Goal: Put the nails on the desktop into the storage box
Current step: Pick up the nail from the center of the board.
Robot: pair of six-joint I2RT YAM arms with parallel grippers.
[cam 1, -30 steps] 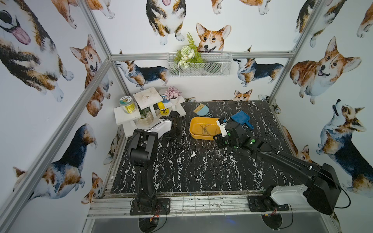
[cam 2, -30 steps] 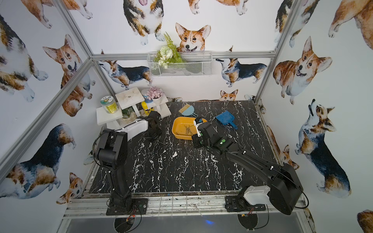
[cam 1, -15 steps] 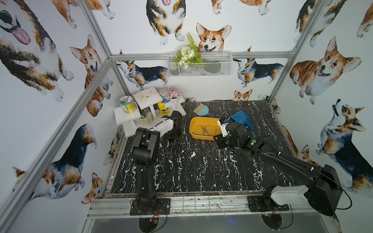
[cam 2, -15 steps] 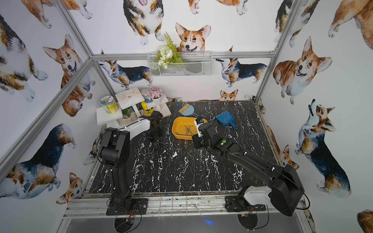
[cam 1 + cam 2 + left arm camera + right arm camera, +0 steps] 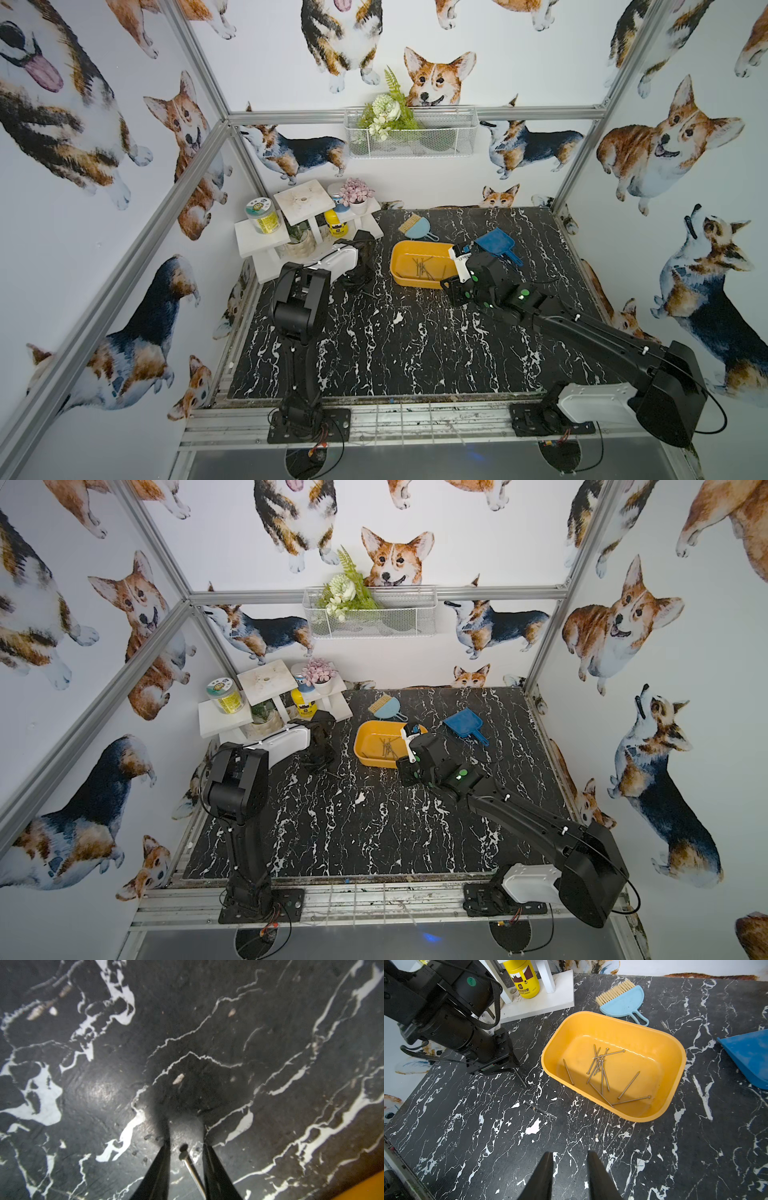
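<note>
The yellow-orange storage box [image 5: 405,259] [image 5: 370,742] [image 5: 664,1064] stands on the black veined desktop [image 5: 415,353] with several nails [image 5: 601,1070] [image 5: 424,266] in it. To its left my left gripper [image 5: 186,1144] [image 5: 511,1069] [image 5: 359,284] reaches down to the desktop. Its jaws stand apart around one nail [image 5: 190,1167] [image 5: 520,1077], which leans against one finger only. My right gripper [image 5: 570,1152] [image 5: 451,291] hangs open and empty over the desktop by the box's near right corner.
A white tiered shelf [image 5: 266,245] with a jar and a yellow bottle [image 5: 527,978] stands at the back left, close behind my left arm. A light blue brush set [image 5: 623,1003] and a blue dustpan [image 5: 496,245] lie behind the box.
My left gripper's jaws have narrowed around the nail and the arm has shifted slightly. The right arm has shifted slightly too.
</note>
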